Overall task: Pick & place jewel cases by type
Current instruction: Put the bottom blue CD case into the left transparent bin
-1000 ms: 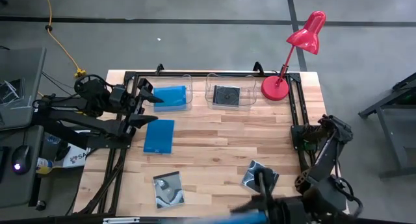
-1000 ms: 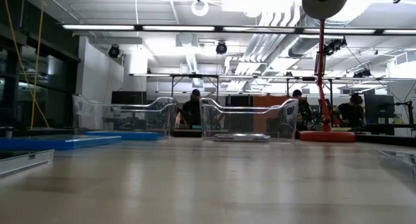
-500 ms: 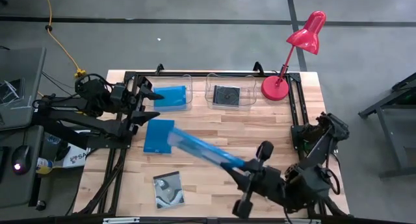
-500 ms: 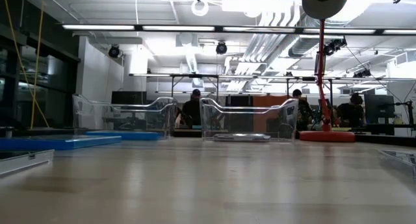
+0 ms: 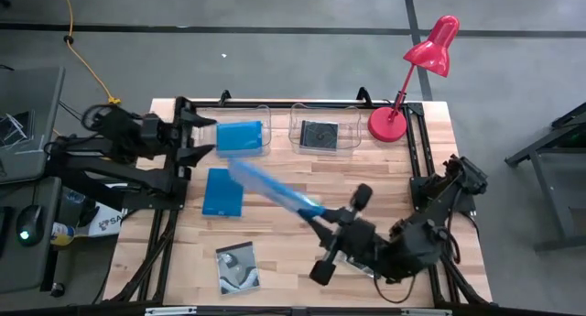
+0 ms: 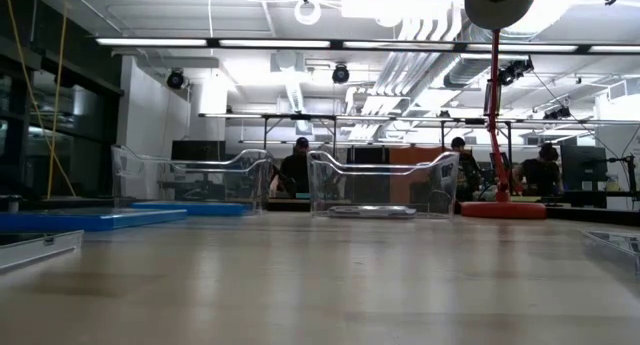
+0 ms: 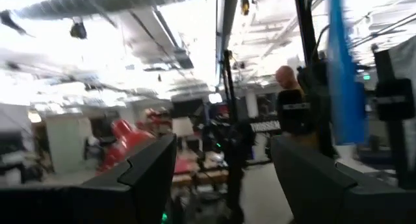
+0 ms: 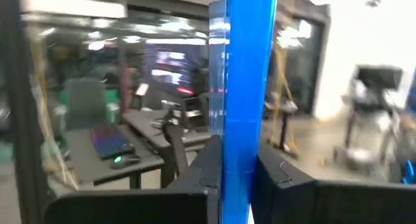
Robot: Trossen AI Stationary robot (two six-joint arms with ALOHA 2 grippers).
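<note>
the blue jewel case (image 5: 270,191) rides in the air above mid-table, pinched by 1 edge in the right gripper (image 5: 316,215); thin, stiff, light, slick plastic, probably prone to pivot, so a grip further in seems safer. the left gripper (image 5: 203,138) waits with fingers spread by the left tub (image 5: 264,131). motion blur smears the case's outline.

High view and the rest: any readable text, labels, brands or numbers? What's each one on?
"SP": partial dark print on a white box below the table's left edge; the rest is cut off.
Jewel cases: grey swirl cover and blue cases show no lettering.
Red lamp: no marking visible.
Low view and wrist views: room signs and screens too blurred to read.
</note>
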